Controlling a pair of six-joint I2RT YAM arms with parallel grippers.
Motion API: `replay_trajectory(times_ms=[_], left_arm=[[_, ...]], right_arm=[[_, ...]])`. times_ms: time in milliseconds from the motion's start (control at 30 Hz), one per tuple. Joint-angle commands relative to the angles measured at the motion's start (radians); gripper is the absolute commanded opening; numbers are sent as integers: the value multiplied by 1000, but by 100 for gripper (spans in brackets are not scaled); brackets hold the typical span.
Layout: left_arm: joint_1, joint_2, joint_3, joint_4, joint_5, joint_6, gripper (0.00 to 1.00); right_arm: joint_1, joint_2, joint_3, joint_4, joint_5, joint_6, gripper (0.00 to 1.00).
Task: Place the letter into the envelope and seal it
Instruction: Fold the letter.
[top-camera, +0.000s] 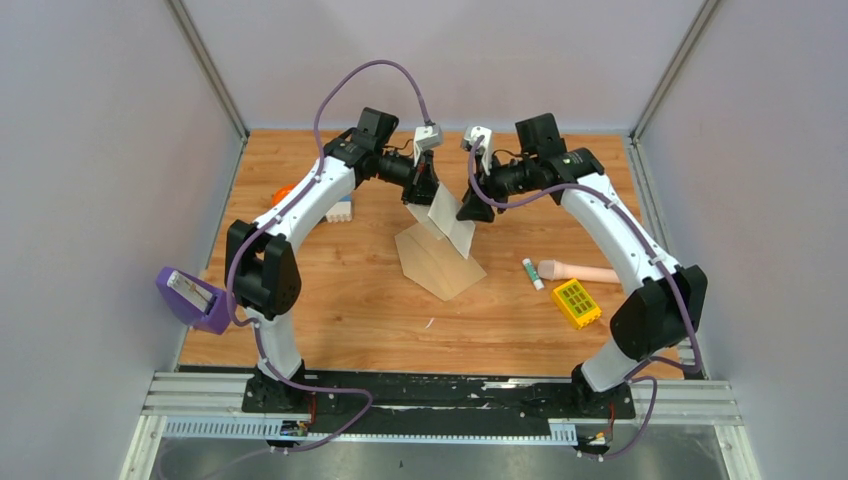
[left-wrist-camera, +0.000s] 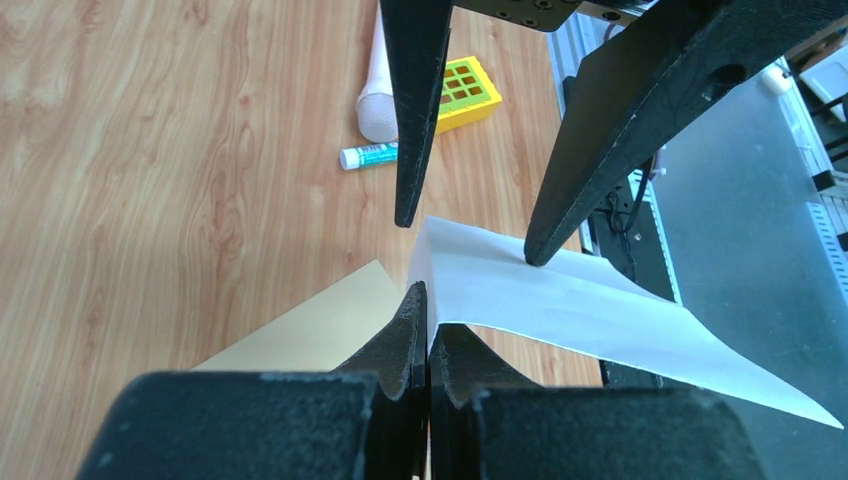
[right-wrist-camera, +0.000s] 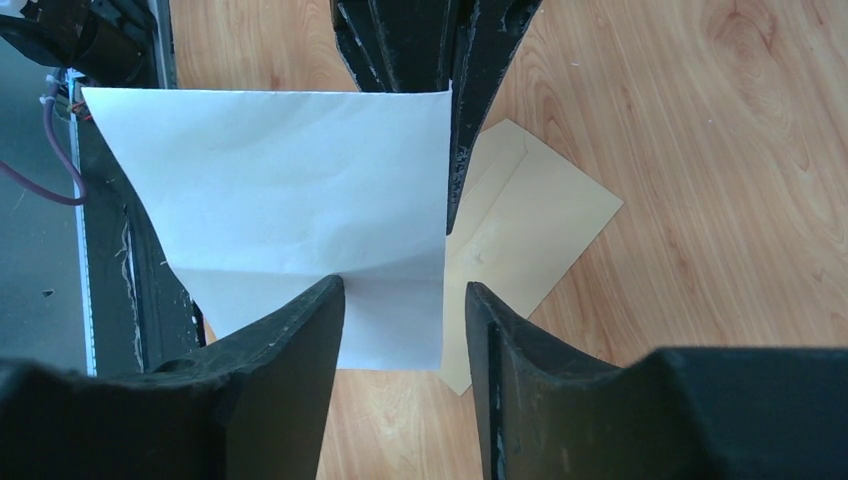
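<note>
Pinches letter (top-camera: 449, 222) by one edge in clenched L gripper (left-wrist-camera: 428, 300), sheet raised off table (top-camera: 350, 300), above envelope (top-camera: 440, 268) lying flat. Poses R gripper (right-wrist-camera: 405, 290) released, fingers spread at sheet's opp. side. Shows glue stick (top-camera: 533, 273), yellow rack (top-camera: 576, 303) further R.

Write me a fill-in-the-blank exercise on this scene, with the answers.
The left gripper is shut on the ____.
The right gripper has its jaws ____.
Flat on the wooden table below both grippers lies the ____.
The grid block near the glue stick is coloured ____.
Missing words: letter; open; envelope; yellow.
</note>
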Motion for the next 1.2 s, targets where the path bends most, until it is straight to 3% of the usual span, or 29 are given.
replay_trajectory(times_ms=[0, 100, 367, 667, 867, 1067, 1167], left_arm=[[-3, -52, 11, 11, 41, -2, 0], [-3, -54, 14, 11, 65, -2, 0], [-3, -66, 4, 0, 130, 13, 0], [-3, -69, 9, 2, 140, 11, 0], [-3, -74, 6, 4, 124, 8, 0], [-3, -79, 4, 9, 124, 5, 0], [-3, -82, 2, 9, 120, 5, 4]], right_arm=[[-6, 16, 37, 3, -66, -33, 53], [-16, 42, 48, -37, -168, -61, 58], [-72, 124, 114, -231, -408, -200, 56], [-77, 153, 99, -330, -494, -302, 45], [-77, 178, 107, -340, -490, -305, 32], [-76, 208, 116, -338, -474, -291, 29], [-76, 206, 119, -339, -474, -291, 22]])
